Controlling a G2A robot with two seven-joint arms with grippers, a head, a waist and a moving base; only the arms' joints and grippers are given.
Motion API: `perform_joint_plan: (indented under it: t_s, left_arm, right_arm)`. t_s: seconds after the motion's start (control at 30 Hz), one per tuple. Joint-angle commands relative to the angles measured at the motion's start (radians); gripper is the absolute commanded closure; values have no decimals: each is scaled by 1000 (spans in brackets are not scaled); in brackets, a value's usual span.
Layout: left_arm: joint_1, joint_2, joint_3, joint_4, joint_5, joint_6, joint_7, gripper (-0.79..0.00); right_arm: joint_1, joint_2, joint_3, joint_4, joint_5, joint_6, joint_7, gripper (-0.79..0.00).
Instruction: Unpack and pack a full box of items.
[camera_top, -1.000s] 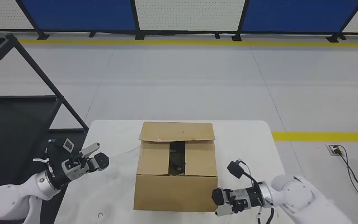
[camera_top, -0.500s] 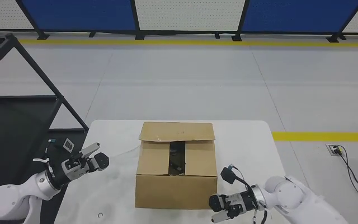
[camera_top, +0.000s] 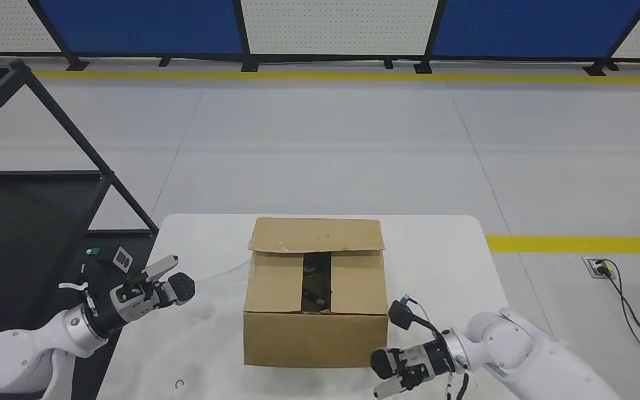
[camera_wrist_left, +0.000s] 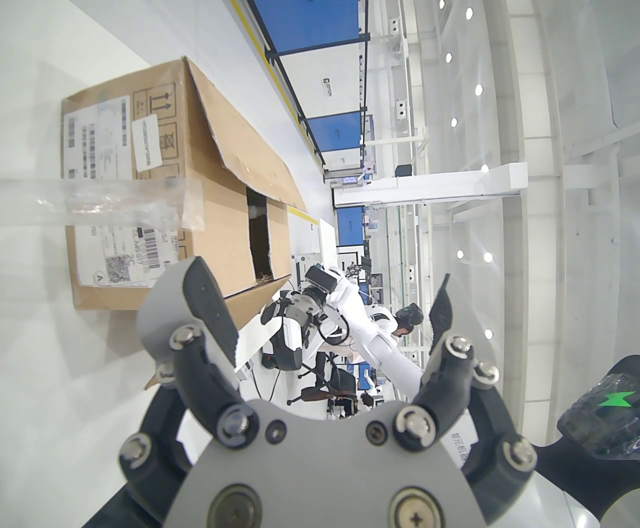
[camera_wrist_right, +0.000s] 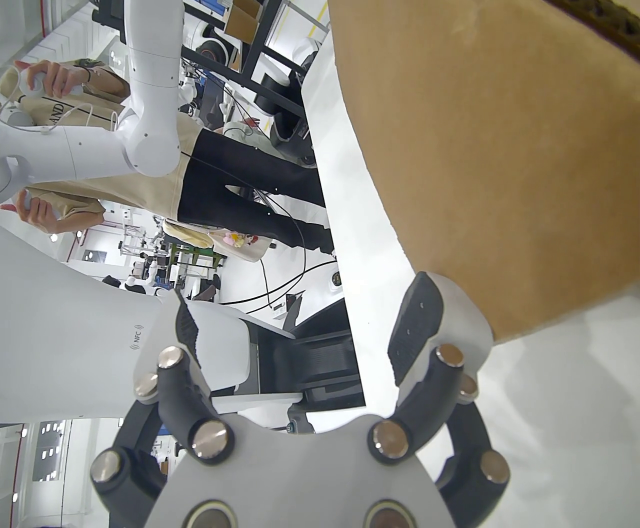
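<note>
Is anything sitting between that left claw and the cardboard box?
Nothing visible does, except some clear tape. Otherwise only bare white table lies between the open left gripper and the box. A strip of clear tape sticks out from the box.

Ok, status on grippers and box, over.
Left gripper open, left of box. Right gripper open at its near right corner. Side flaps folded over opening, narrow gap.

Labels (camera_wrist_left: 100, 145) on box (camera_wrist_left: 220, 235), perhaps illegible.
</note>
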Motion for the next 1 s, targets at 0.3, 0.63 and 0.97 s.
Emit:
perform_joint_plan:
  t_s: [0.3, 0.63, 0.97]
  left_arm:
    - [0, 0, 0, 0, 0, 0, 0, -785]
    - [0, 0, 0, 0, 0, 0, 0, -785]
    - [0, 0, 0, 0, 0, 0, 0, -785]
  right_arm:
    - [37, 17, -67, -62, 6, -67, -67, -785]
    - [123, 131, -108, -161, 138, -228, -227, -785]
    - [199, 114, -39, 23, 637, 53, -111, -785]
